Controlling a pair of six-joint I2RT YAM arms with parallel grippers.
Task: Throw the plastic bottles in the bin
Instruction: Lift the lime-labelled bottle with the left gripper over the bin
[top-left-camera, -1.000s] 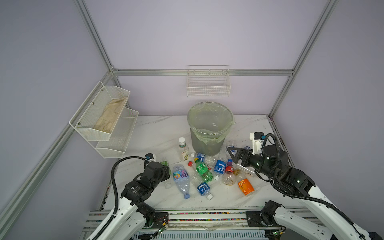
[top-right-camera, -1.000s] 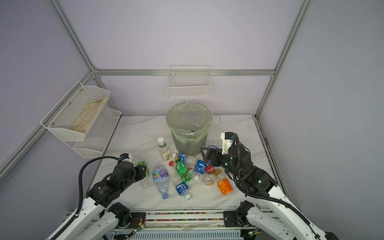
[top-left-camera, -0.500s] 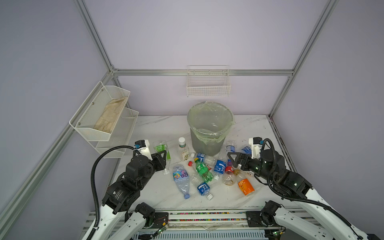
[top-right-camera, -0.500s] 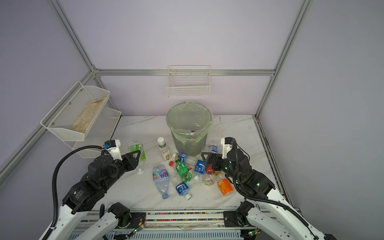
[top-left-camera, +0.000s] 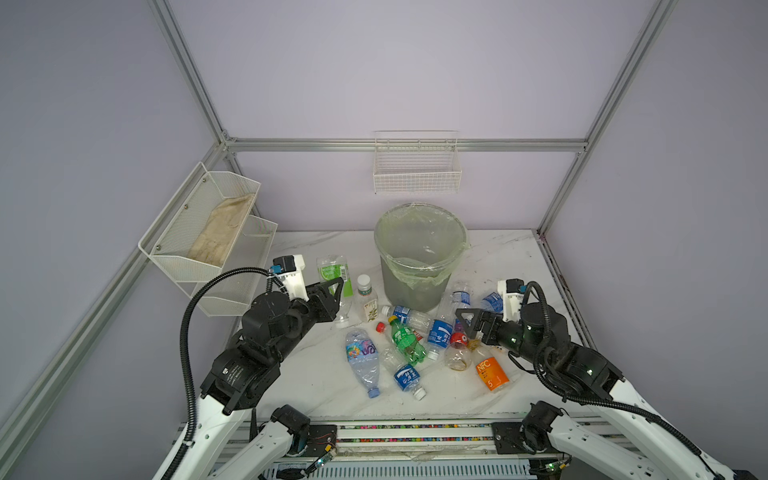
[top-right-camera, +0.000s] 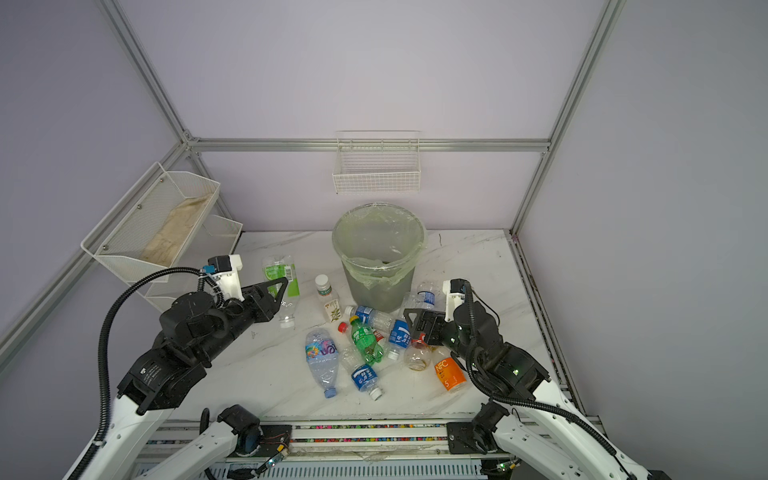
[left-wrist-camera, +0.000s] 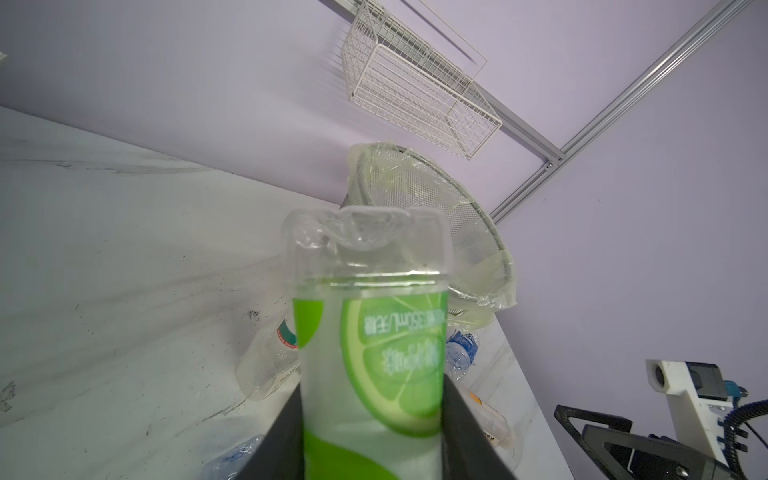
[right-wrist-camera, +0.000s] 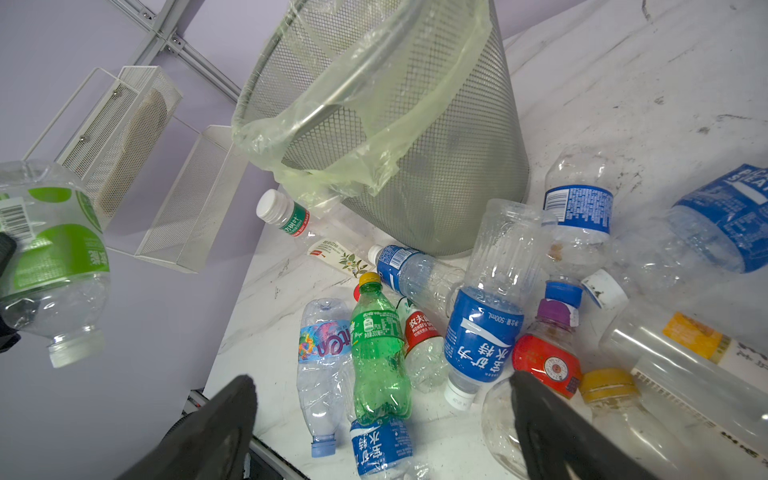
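Mostly clear, lime-labelled bottle (left-wrist-camera: 368, 328)

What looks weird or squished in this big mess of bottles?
The clear bottle with the colourful label, lying at the front of the pile, is crushed and wrinkled. The pale green liner hangs unevenly down the bin. The left gripper holds a green-label bottle upside down.
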